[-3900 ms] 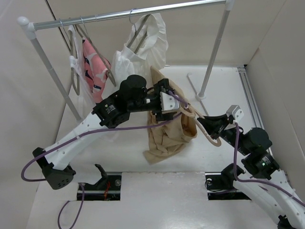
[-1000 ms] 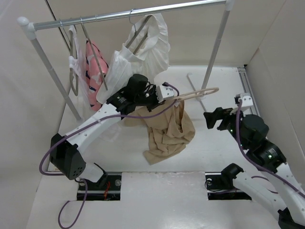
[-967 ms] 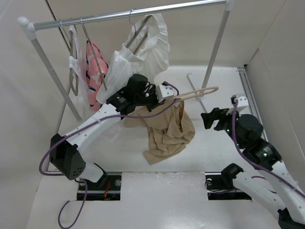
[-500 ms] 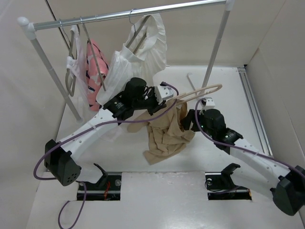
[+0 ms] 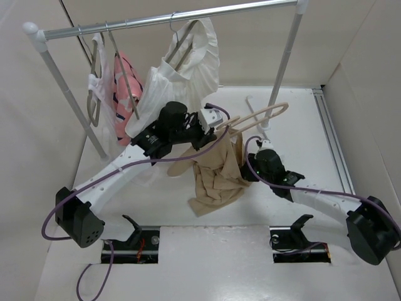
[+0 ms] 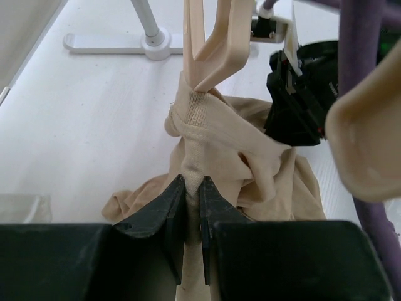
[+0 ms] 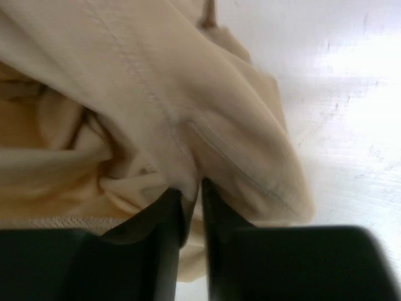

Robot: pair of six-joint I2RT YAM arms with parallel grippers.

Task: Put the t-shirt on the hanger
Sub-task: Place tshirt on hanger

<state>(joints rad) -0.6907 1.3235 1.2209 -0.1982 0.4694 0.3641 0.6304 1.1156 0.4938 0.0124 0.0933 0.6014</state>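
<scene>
Over the bench (image 5: 188, 251): t-shirt (image 5: 216, 175) bunched, lower folds resting on it, collar gathered round one arm of the hanger (image 5: 266, 114) (held up, tilted). Left hand (image 6: 193, 182) pinching t-shirt fabric just below the collar. Right hand (image 7: 191, 188) clamped on a fold at its right side.

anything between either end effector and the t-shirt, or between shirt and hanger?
Nothing visible. The left end effector and right end effector are each shut on the t-shirt, whose bunched collar touches the hanger directly.
</scene>
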